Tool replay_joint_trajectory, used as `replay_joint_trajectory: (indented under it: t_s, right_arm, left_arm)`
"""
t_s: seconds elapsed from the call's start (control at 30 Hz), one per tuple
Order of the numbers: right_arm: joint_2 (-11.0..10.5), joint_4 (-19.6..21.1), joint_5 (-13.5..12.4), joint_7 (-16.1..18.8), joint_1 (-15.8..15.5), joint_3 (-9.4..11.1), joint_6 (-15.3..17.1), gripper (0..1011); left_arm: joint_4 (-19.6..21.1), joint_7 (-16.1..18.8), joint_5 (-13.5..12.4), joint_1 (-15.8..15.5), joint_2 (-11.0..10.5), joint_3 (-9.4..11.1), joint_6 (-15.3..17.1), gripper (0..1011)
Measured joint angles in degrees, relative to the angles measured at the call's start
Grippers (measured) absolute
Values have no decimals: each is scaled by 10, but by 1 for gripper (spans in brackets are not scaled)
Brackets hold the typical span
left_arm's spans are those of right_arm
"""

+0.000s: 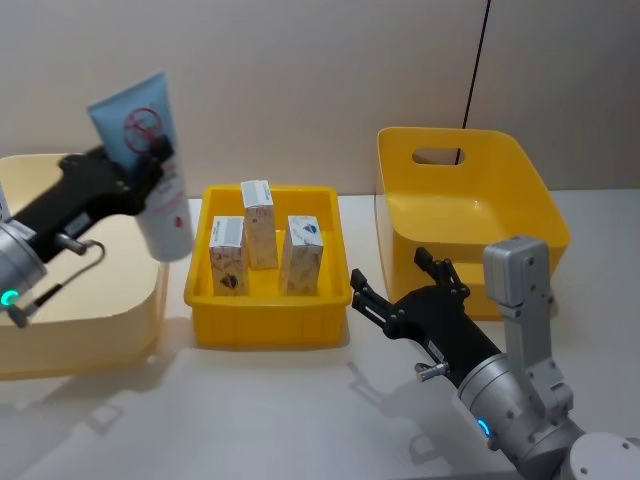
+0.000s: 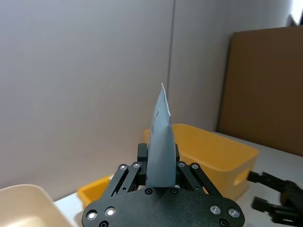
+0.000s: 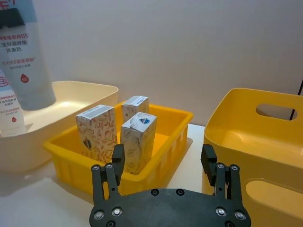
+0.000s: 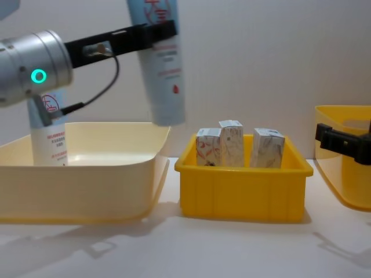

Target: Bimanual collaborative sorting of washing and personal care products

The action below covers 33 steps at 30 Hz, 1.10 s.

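**Left gripper (image 1: 152, 165) grips tube; right gripper (image 1: 386, 268) empty**

At 10 o'clock, the left gripper clamps a light-blue squeeze tube (image 1: 165, 215) above the cream bin (image 1: 90, 320). At 5 o'clock, the right gripper is spread wide. There are two tubes in all, with the second tube (image 4: 49, 136) standing in the bin. Three cartons (image 1: 262, 225) stand in the yellow tray (image 1: 270, 325).

Two light-blue squeeze tubes: the held tube (image 1: 168, 215) is at the upper left of the head view, and the second tube (image 4: 48, 136) stands at the left edge of the chest view.

Three small white cartons with orange-grey marbling sit at the centre of the head view: the left carton (image 1: 228, 255), the middle carton (image 1: 259, 222) and the right carton (image 1: 302, 252).

Three bins stand on one bench (image 1: 300, 400): one cream bin (image 1: 80, 330) at the left, one low yellow bin (image 1: 268, 325) at the centre and one tall yellow bin (image 1: 470, 215) with a handle slot at the right.

Two grippers: the left gripper (image 1: 150, 165) is at the upper left and the right gripper (image 1: 385, 272) at the lower right.
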State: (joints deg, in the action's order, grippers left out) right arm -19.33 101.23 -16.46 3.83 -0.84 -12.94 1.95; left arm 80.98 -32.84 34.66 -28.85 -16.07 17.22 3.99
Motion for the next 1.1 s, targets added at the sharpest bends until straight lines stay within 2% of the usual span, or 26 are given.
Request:
replay_joint_trajectory:
  t_s: [0.43, 0.73, 1.0, 1.1]
  right_arm:
    - [0, 0, 0, 0, 0, 0, 0, 1001]
    - [0, 0, 0, 1, 0, 0, 0, 1001]
    - [-6, 5, -9, 22, -1, 3, -3, 1001]
    - [-13, 11, -21, 44, -1, 4, -4, 1001]
  left_arm:
    - [2, -36, 24, 12, 20, 31, -4, 256]
    - [5, -46, 32, 19, 25, 42, -9, 256]
    - [6, -50, 35, 22, 27, 46, -11, 256]
    - [6, -52, 36, 23, 28, 48, -13, 256]
